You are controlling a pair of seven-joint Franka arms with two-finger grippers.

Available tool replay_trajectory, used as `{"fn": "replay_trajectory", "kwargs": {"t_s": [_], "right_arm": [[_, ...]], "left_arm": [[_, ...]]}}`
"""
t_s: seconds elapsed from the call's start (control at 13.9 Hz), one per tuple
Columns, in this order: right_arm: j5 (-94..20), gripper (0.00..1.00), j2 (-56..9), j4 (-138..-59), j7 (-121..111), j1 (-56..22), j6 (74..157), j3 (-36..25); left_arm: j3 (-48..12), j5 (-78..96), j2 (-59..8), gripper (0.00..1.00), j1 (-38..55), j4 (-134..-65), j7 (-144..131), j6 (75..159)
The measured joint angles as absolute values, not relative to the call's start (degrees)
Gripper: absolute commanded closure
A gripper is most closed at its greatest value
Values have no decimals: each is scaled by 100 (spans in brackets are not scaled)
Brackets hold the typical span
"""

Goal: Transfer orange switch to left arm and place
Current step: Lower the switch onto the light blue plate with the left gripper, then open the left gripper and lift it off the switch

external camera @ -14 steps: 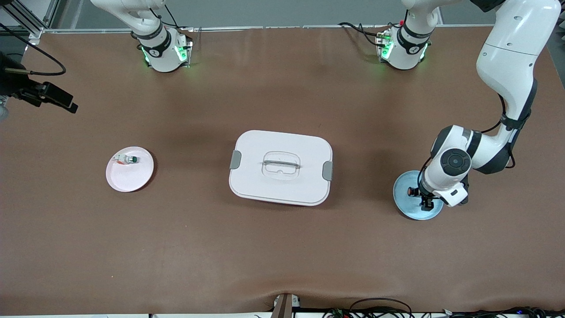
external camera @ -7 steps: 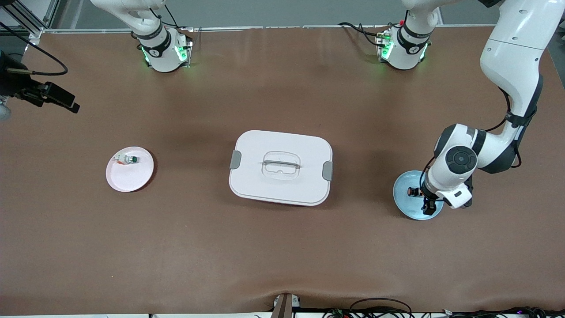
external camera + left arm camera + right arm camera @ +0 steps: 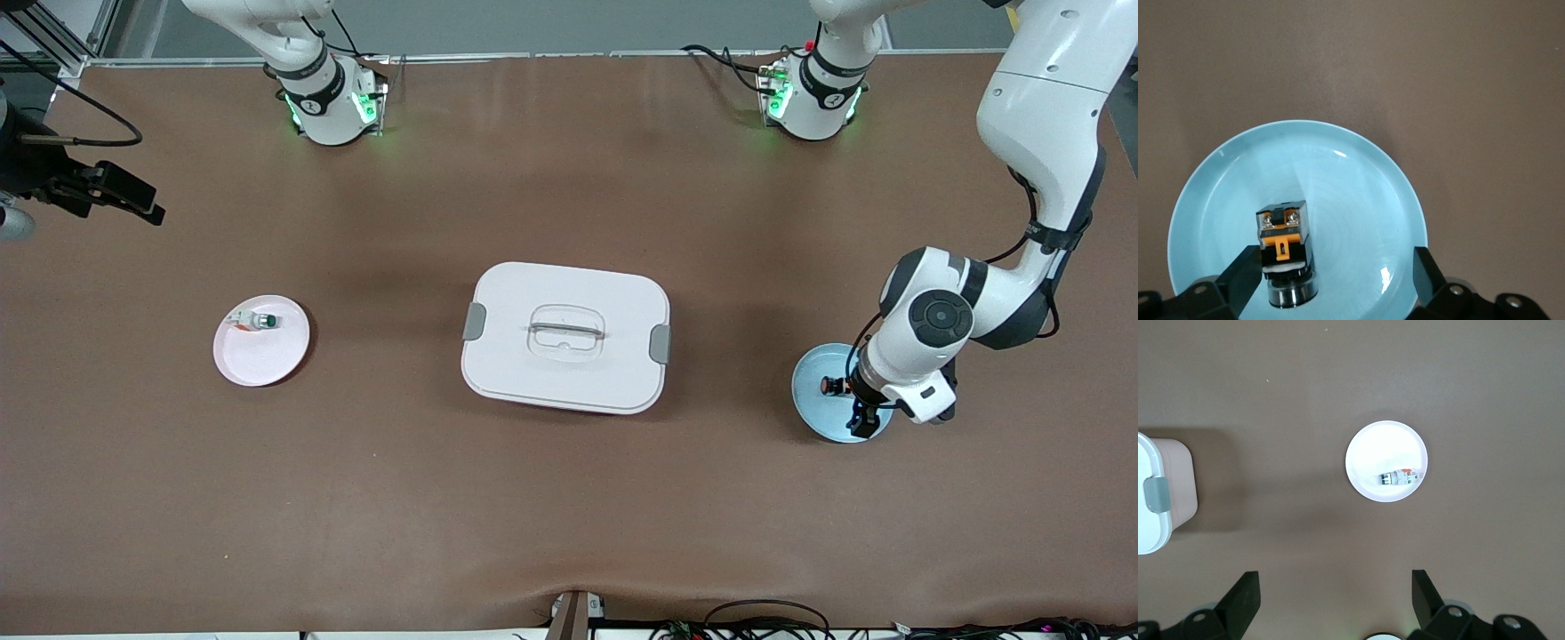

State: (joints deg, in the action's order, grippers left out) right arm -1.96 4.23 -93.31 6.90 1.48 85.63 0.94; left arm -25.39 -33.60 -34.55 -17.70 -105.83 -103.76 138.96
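The box (image 3: 565, 337) sits mid-surface, lid latched. My left gripper (image 3: 864, 416) hangs low over the blue plate (image 3: 811, 407), fingers spread wide above the orange switch (image 3: 1285, 250), which only my left wrist view shows clearly, lying on that plate. My right gripper (image 3: 1331, 595) waits open, high above the white plate (image 3: 1368, 457).

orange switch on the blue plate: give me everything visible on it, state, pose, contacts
The orange switch is a small black block with orange terminal marks, two screws on one end and a round metallic collar at the other. It lies on its side on the light blue plate, off-centre, toward the box's side of it. The left gripper is open, its fingers clear above the body, not touching it. Already set down and released.
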Motion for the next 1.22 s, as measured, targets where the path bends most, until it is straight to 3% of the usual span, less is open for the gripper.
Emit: {"fn": "replay_trajectory", "kwargs": {"t_s": [0.36, 0.86, 1.22], "right_arm": [[-179, 0, 427, -9333, 582, 148, 8571, 81], [-159, 0, 448, -9333, 429, 148, 8590, 72], [-87, 0, 577, -9349, 153, 154, 8589, 35]], "left_arm": [[-2547, -3360, -3455, 0, -1759, -10452, -10376, 13816], [-2669, -2823, -3423, 0, -1756, -9957, -9847, 12816], [-2692, -2300, -3291, 0, -1725, -9729, -9068, 12550]]}}
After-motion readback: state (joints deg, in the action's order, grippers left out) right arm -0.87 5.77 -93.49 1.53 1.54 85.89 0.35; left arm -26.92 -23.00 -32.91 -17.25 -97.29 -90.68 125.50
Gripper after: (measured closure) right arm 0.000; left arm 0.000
